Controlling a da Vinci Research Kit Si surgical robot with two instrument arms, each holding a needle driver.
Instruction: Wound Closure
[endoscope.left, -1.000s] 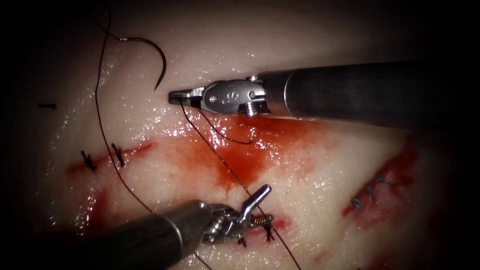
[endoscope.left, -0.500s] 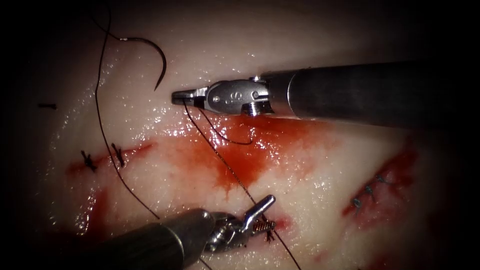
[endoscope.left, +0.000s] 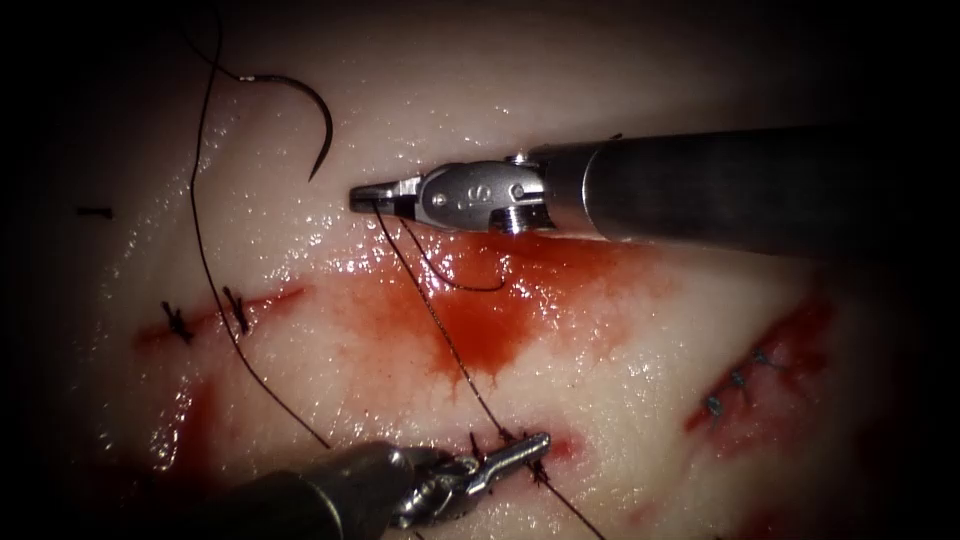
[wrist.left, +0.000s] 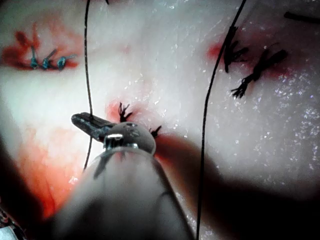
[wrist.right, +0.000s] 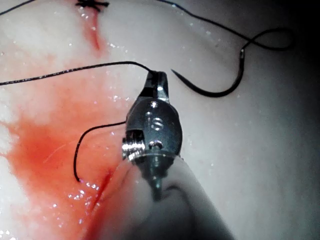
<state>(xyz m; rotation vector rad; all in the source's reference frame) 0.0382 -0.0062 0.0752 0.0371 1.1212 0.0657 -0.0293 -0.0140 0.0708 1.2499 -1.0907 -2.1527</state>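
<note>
Where the view starts at the near edge, the left tool (endoscope.left: 520, 448) sits low over the small cut (endoscope.left: 545, 450) with its dark stitch knots; jaws together, and whether they pinch the strand crossing them I cannot tell. They stood apart half a second ago. Left wrist view: same tool (wrist.left: 87, 121) with jaws together, thread (wrist.left: 88, 75) running down just past the tip.

Thread (endoscope.left: 440, 330) runs taut from that cut up across the red fluid (endoscope.left: 480, 320) to the right tool (endoscope.left: 365, 197). Right jaws clamped on the thread, with a short loose tail curling below them. Right wrist view confirms: the right tool (wrist.right: 156, 80) is shut on the thread (wrist.right: 75, 72).

Far side: needle (endoscope.left: 315, 115) lies free on the tissue (endoscope.left: 620, 380), up and left of the right tool, not in the tissue, held by neither tool. Thread trails from its blunt end down the left side past an older stitched cut (endoscope.left: 215, 315). Another stitched cut (endoscope.left: 745, 385) sits well to the right.
</note>
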